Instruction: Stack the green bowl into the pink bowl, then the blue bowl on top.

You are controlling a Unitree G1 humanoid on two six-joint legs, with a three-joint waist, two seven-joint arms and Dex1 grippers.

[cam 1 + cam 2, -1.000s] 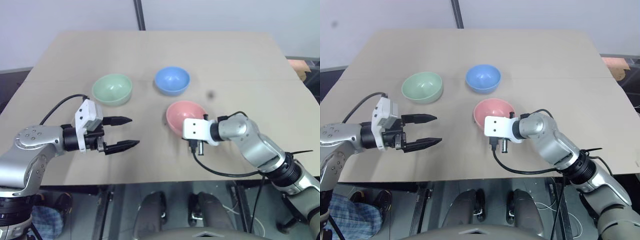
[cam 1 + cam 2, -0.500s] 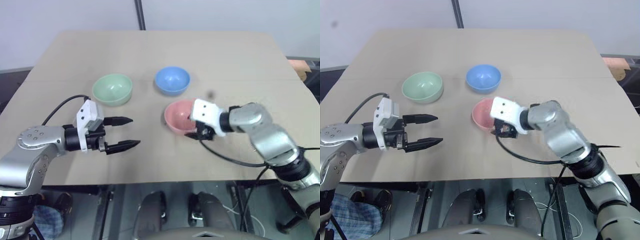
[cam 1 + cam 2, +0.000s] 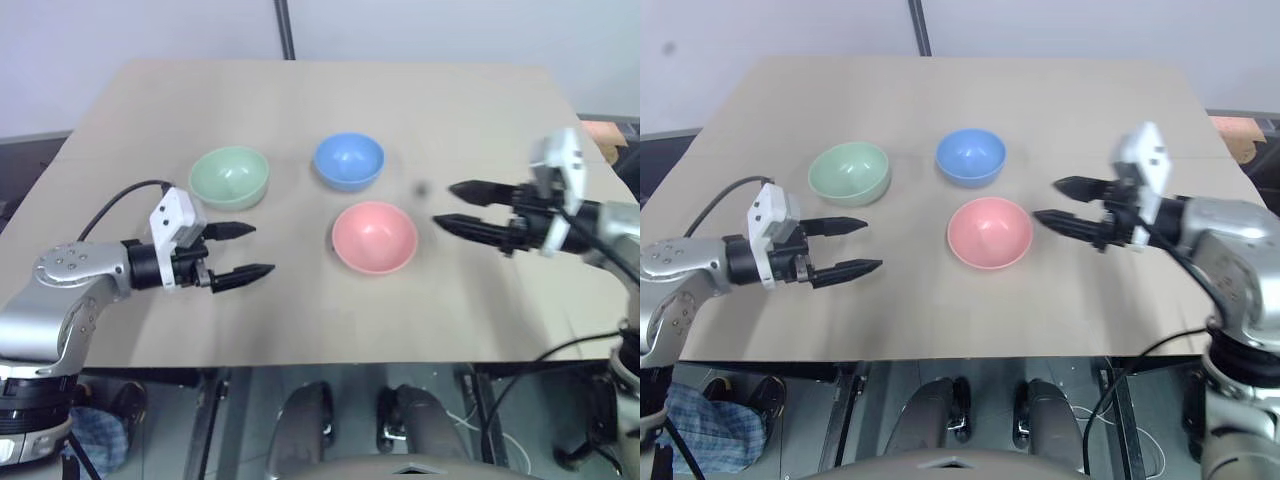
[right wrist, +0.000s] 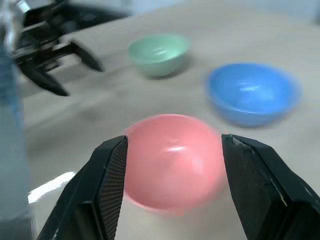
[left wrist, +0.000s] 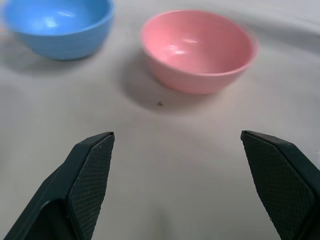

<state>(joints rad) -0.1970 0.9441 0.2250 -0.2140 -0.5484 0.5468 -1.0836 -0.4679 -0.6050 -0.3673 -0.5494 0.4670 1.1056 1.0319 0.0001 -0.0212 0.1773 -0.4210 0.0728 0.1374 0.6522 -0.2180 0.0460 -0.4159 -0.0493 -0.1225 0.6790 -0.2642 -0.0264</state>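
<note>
Green bowl (image 3: 229,177), blue bowl (image 3: 348,160) & pink bowl (image 3: 374,236) sit apart on surface (image 3: 330,100), none stacked. Left hand (image 3: 240,252) fingers apart, empty, near green bowl. Right hand (image 3: 455,207) fingers apart, empty, beside pink bowl.

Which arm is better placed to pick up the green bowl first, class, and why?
The left. The left gripper hangs open just in front of the green bowl, on that bowl's side of the table. The right gripper is open too, but the pink bowl lies between it and the green one.
</note>
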